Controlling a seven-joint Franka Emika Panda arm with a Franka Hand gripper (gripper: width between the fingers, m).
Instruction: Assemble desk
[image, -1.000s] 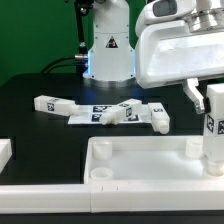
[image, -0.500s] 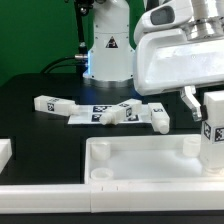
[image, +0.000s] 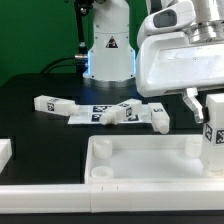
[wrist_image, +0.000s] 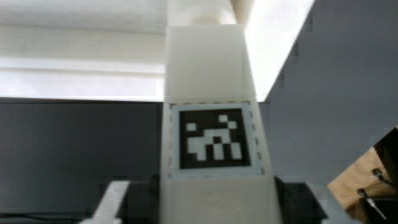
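Wrist view shows our gripper (wrist_image: 214, 205) clamped on a leg (wrist_image: 214, 100) — next we should lower it squarely into a tabletop (image: 140, 162) socket.

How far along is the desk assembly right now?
Done: nothing looks fixed yet; the visible corner sockets of the tabletop stand empty. In hand: the gripper is shut on one leg, upright over the tabletop's corner at the exterior view's right; whether it is seated I cannot tell. Left: three loose legs lying behind the tabletop, on and beside the marker board.
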